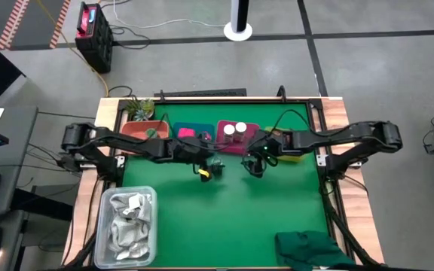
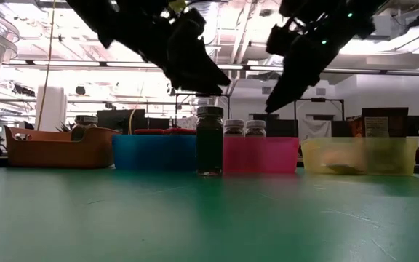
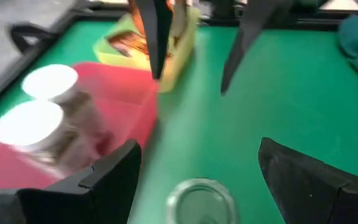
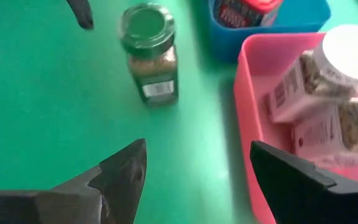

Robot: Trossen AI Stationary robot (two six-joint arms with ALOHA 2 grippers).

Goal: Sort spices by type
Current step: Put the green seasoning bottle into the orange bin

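Spice jar [image 1: 218, 165], round greenish glass with a green lid, stands upright on the green surface [image 1: 224, 218] toward the far edge, just in front of the row of bins. In the low view it [image 2: 209, 140] rises in front of the gap between the blue bin [image 2: 154, 151] and the pink bin [image 2: 261, 153]. The left gripper [image 1: 206, 169] hangs right over it, jaws spread apart with the jar [image 3: 199, 200] below and between them, not touching it. The right gripper [image 1: 253, 165] hovers close beside, over the surface in front of the pink bin, jaws also apart and holding nothing; its wrist view shows the jar [image 4: 149, 55] upright on the cloth near the bins.

Two white-capped jars [image 1: 234, 131] sit in the pink bin [image 1: 237, 143]. A pink block [image 1: 187, 134] lies in the blue bin [image 1: 187, 132]. An orange-brown packet [image 3: 132, 43] rests in the yellow bin [image 2: 359, 154], at the right end of the row. An orange bin [image 1: 143, 129] is at the left end, toward the far left corner. A clear tub [image 1: 130, 226] of crumpled grey cloth sits at the near left corner, and a dark green cloth [image 1: 311, 248] lies at the near right corner.
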